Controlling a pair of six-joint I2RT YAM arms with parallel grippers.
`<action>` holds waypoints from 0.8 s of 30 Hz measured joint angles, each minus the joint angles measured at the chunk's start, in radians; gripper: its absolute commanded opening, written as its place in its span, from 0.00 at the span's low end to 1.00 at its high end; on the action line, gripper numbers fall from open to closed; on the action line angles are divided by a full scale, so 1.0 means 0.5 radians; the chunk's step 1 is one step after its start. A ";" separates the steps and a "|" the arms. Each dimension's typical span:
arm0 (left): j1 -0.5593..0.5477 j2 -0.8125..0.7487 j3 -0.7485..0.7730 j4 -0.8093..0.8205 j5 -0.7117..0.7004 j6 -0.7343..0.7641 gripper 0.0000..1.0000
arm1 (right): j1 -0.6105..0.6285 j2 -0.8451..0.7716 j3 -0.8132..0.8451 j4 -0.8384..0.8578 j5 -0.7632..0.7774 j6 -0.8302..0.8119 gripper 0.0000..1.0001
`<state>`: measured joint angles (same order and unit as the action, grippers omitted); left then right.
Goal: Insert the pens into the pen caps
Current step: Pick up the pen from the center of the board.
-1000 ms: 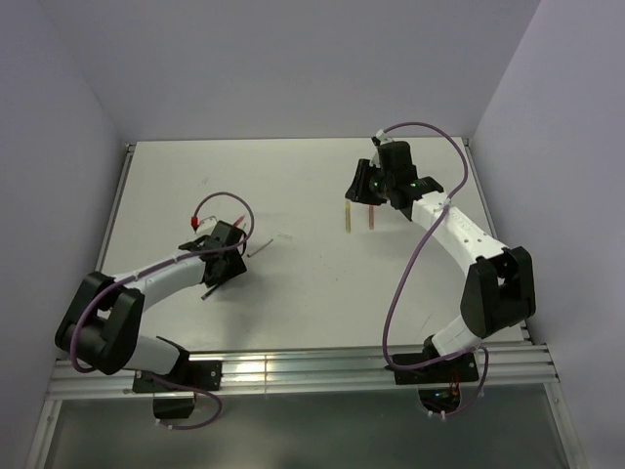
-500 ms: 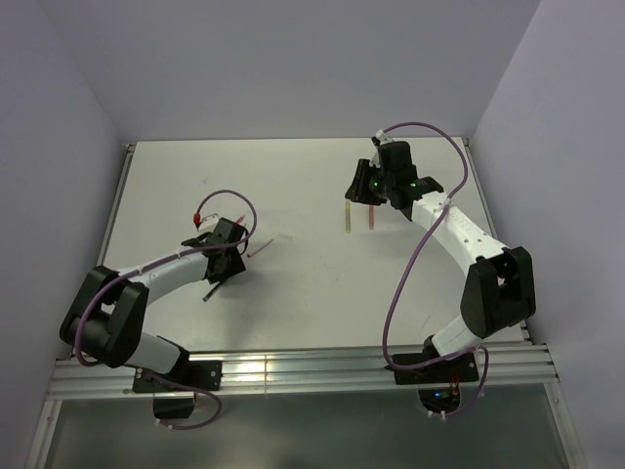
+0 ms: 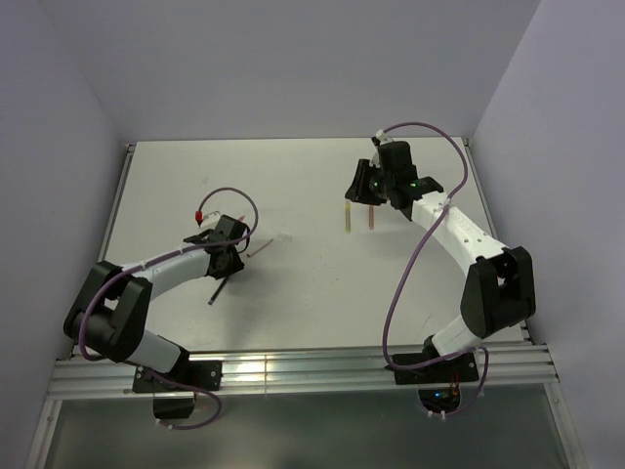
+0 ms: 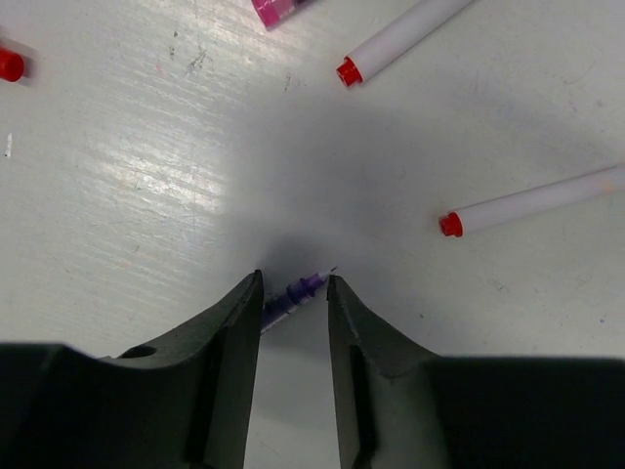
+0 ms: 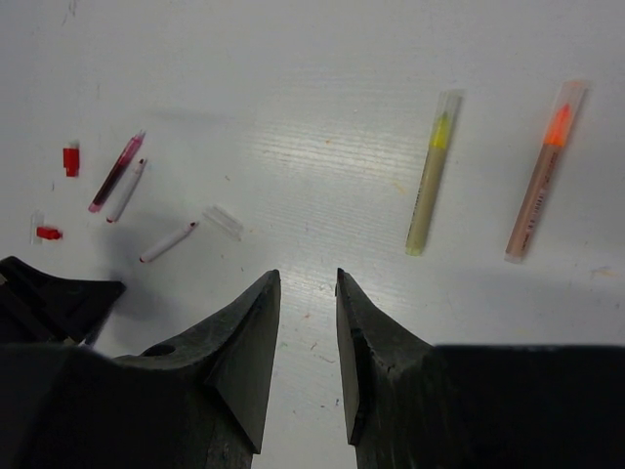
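Jaws, left gripper (image 4: 293, 278): narrowed to a slim gap astride a purple pen (image 4: 303, 286) lying on the table (image 3: 312, 283), left of centre; whether they grip it cannot be told. Two white pens (image 4: 400, 37) with red ends and a red cap (image 4: 10, 64) lie nearby. Jaws, right gripper (image 5: 308, 278): slightly parted, holding nothing, just right of centre. Yellow pen (image 5: 431, 176) and orange pen (image 5: 543, 174) lie side by side, apart, close by it.

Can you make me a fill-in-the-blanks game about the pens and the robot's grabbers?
1. The thin pen that the left gripper straddles is ___.
2. Both white pens have ___ tips.
3. Beside the yellow pen lies an ___ one.
4. The right gripper holds ___.

Missing words: purple, red, orange, nothing.
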<state>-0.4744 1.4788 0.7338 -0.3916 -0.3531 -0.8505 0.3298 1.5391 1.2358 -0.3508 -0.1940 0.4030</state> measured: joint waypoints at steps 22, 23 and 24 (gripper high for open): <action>0.000 0.035 0.030 0.095 0.121 -0.009 0.43 | 0.000 0.002 0.000 0.001 -0.036 -0.001 0.35; 0.000 0.034 0.030 0.094 0.124 -0.009 0.43 | 0.000 0.002 0.000 0.001 -0.036 -0.001 0.36; 0.000 0.031 0.030 0.092 0.128 -0.008 0.43 | 0.001 0.002 0.000 0.000 -0.036 0.000 0.35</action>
<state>-0.4744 1.4944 0.7486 -0.3454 -0.2890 -0.8547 0.3302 1.5398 1.2358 -0.3508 -0.2119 0.4030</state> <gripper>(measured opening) 0.428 0.356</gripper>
